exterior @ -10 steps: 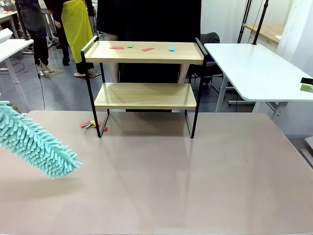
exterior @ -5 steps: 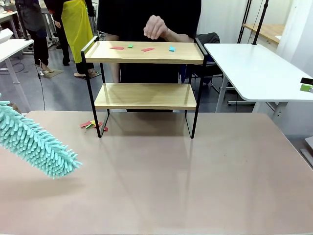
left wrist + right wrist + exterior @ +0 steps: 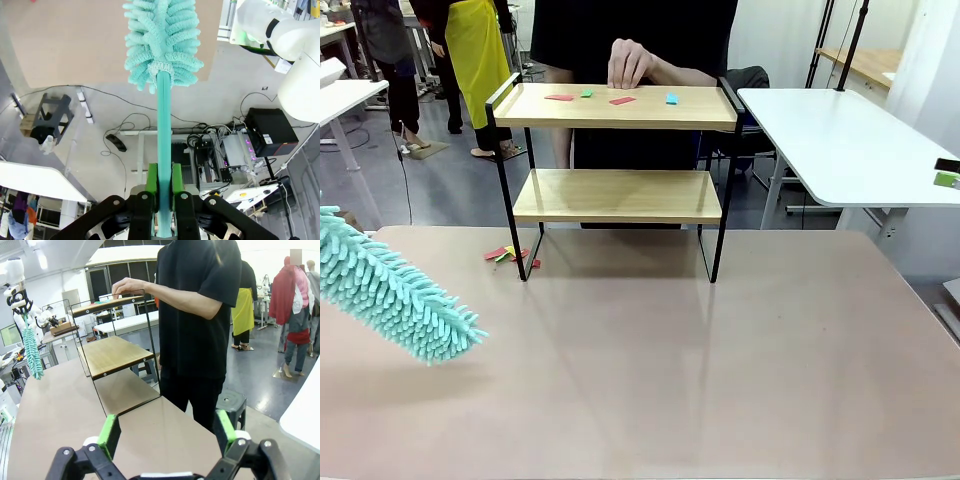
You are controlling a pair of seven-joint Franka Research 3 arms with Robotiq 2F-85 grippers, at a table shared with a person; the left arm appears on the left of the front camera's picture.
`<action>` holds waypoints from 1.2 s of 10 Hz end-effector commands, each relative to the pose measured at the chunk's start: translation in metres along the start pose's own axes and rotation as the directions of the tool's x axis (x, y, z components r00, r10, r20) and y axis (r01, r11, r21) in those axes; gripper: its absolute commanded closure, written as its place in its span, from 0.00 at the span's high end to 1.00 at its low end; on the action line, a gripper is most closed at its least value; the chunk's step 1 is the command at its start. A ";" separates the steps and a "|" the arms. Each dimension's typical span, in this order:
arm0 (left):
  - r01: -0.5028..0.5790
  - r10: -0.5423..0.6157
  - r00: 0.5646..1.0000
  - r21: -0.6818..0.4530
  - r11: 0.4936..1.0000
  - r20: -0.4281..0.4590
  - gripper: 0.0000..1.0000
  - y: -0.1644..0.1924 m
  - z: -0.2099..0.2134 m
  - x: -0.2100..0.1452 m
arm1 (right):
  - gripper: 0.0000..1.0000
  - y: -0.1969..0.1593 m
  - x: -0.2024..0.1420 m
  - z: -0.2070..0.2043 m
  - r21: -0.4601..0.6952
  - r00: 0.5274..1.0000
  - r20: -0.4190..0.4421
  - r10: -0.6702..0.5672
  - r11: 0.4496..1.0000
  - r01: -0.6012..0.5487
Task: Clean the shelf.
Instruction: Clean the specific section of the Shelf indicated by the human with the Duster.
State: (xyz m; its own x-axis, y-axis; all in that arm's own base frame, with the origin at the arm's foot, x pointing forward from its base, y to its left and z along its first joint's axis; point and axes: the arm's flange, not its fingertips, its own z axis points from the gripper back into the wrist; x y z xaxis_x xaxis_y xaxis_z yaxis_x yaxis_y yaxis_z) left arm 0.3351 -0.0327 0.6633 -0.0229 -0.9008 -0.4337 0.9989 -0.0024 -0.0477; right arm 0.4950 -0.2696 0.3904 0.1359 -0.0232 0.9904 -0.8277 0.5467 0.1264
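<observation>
At the tabletop's far edge: shelf standing, duster held at left

Far left of the front view: teal duster (image 3: 395, 300) slants in over the tabletop (image 3: 670, 360), head low, well apart from the shelf (image 3: 620, 197). Loose coloured scraps (image 3: 506, 254) lie on the tabletop by the shelf's left front leg. Shelf stands upright at the far middle. Its top board (image 3: 700, 110) carries four small pieces (image 3: 622, 100): red, green, red, blue. Person's hand (image 3: 628, 63) hangs fingers-down at the top board's back edge, just behind the pieces; contact cannot be told. White table (image 3: 850, 140) stands to the right, beyond.

Left wrist view: left hand (image 3: 164, 176) clamped on the duster's handle (image 3: 164, 125), green pads (image 3: 152, 177) tight on either side. Right wrist view: right hand (image 3: 167, 432) with jaws wide apart, gripping nothing. Shelf seen from its end, person in black beside it, duster upright at far left.

Surface slightly glossy, beige-pink. Grey floor, other tables, people standing behind.
</observation>
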 end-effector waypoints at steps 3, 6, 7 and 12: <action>-0.002 0.002 1.000 0.000 1.000 0.000 0.13 -0.002 0.002 -0.002 | 1.00 0.001 0.003 -0.002 0.001 1.000 -0.001 0.006 1.000 -0.006; -0.002 0.002 1.000 0.000 1.000 0.000 0.13 -0.002 0.002 -0.002 | 1.00 0.001 0.003 -0.002 0.001 1.000 -0.001 0.006 1.000 -0.006; -0.002 0.002 1.000 0.000 1.000 0.000 0.13 -0.002 0.002 -0.002 | 1.00 0.001 0.003 -0.002 0.001 1.000 -0.001 0.006 1.000 -0.006; 0.003 -0.022 0.907 0.045 0.999 0.420 0.13 -0.016 0.031 -0.003 | 1.00 0.001 0.003 -0.002 0.001 1.000 -0.001 0.006 1.000 -0.006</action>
State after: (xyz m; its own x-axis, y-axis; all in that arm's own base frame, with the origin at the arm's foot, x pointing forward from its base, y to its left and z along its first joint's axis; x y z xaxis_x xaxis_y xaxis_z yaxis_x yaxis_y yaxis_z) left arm 0.3251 -0.0400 0.6854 -0.0201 -0.9860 -0.1656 0.9995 -0.0155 -0.0291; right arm 0.4950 -0.2696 0.3904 0.1359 -0.0232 0.9904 -0.8277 0.5467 0.1264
